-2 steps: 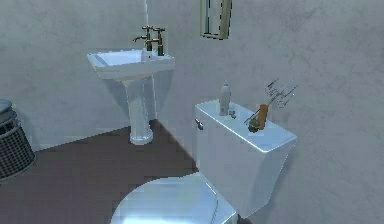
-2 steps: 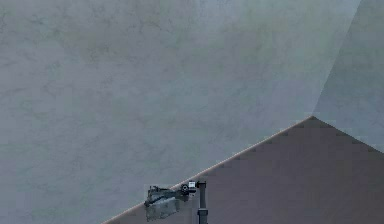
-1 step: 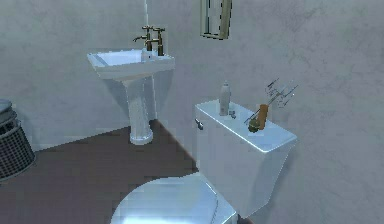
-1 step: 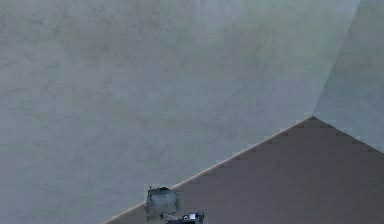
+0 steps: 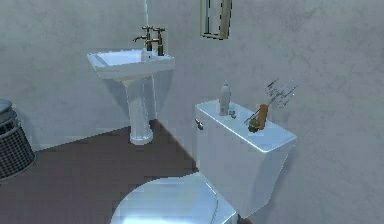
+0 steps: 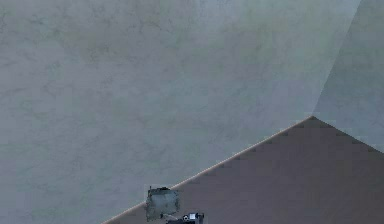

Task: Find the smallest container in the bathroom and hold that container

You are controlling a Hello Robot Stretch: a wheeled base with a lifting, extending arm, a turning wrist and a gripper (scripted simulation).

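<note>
Bathroom reached. White pedestal washbasin (image 5: pixel 128 64) with brass tap (image 5: pixel 151 40) stands against the grey plaster wall (image 5: pixel 60 60). Dark woven basket (image 5: pixel 12 148) on the brown floor (image 5: pixel 90 160) at the forward view's left edge. Framed panel (image 5: pixel 215 16) high on the wall. White toilet cistern (image 5: pixel 240 150) close ahead, rounded white toilet lid (image 5: pixel 170 205) below it.

Candidates on the cistern's top:
- pale slim bottle (image 5: pixel 225 98), upright, near the back edge toward the left end
- small orange-brown upright object (image 5: pixel 262 116), toward the right end, apart from the bottle; too small to say what it is
- thin grey wiry item (image 5: pixel 281 92) at the back right corner, by the wall

The orange-brown object looks the smaller of the two upright things. The basket is far bigger, so I rule it out.

Gripper (image 6: pixel 165 208) sits low at the arm side view's bottom edge, with wall and floor behind it. Its far end can't be made out, so I cannot tell whether it holds anything or how the fingers are set.

Progress, as judged: room found and candidates sighted. Left to do: settle which is smallest, bring the arm side round to the cistern, reach, grasp, lift clear.
</note>
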